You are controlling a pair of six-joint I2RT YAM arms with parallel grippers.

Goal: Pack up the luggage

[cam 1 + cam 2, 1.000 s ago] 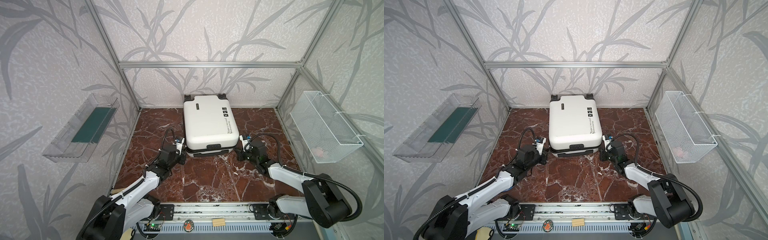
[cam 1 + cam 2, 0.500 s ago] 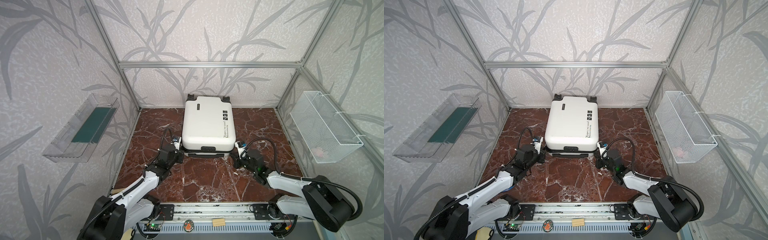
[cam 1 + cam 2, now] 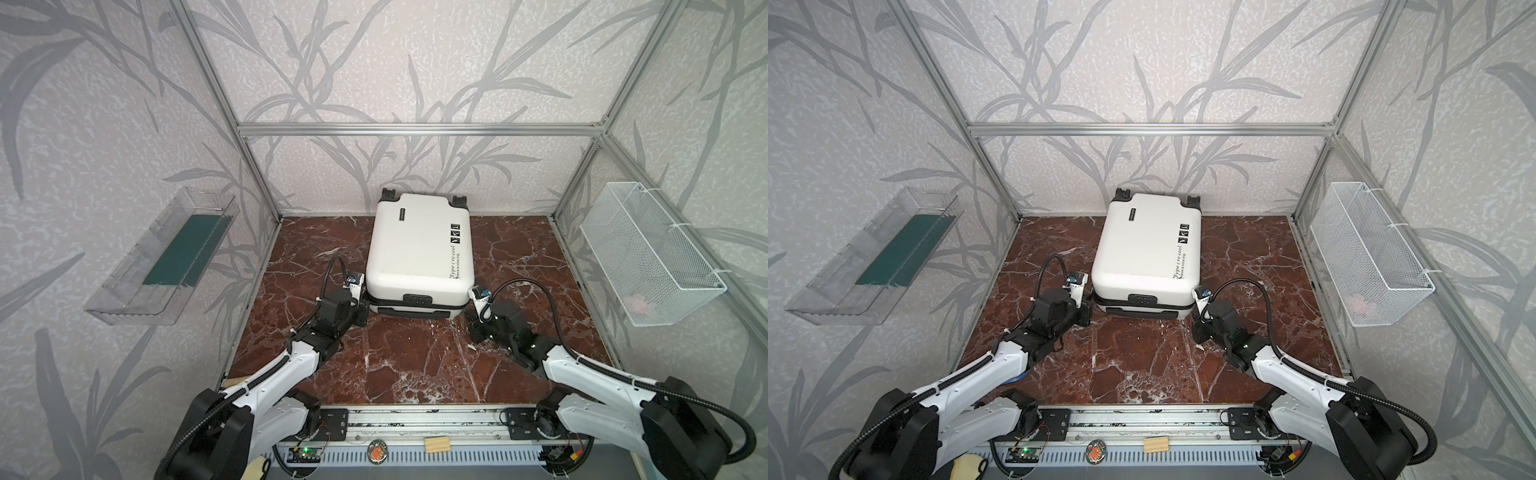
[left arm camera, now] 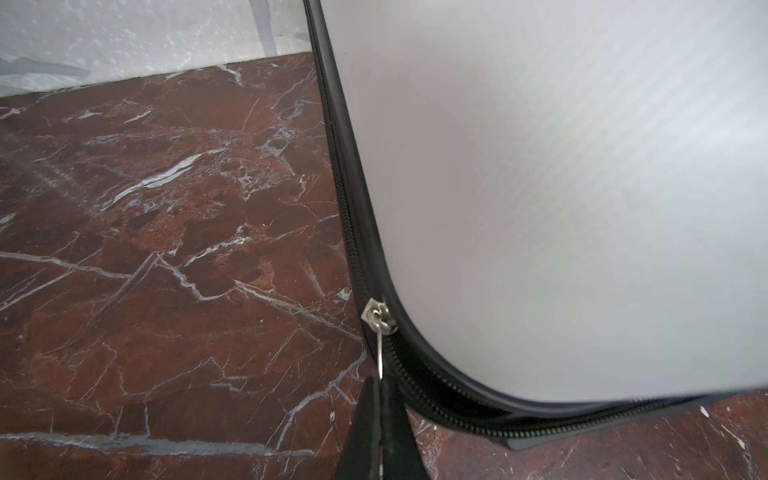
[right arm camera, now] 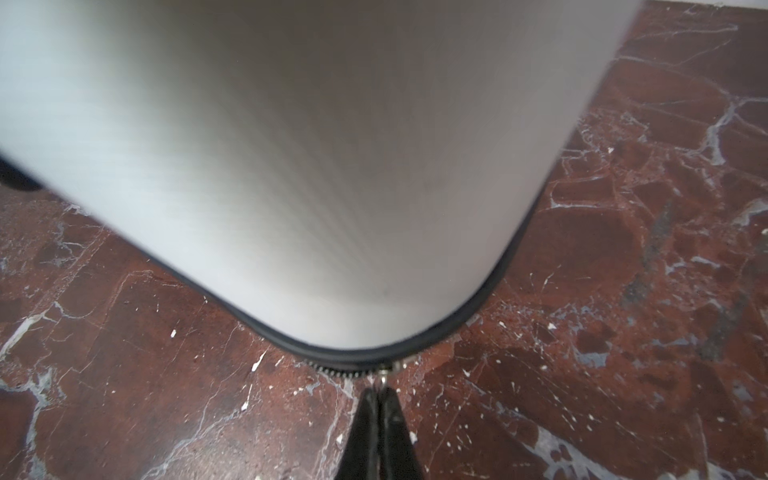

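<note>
Only the wrist views show us the left gripper (image 4: 380,399) pinching a zipper pull (image 4: 380,353) and the right gripper (image 5: 379,405) pinching a second zipper pull (image 5: 383,376). In both top views those tips are hard to make out. The suitcase (image 3: 417,249) lies flat near the back wall on the red marble tabletop (image 3: 415,365).

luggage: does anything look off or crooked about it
Yes. The luggage sits slightly askew to the back wall, and its near-end seam gapes unzipped between the left hand and right hand, each pinching a zipper pull.
</note>
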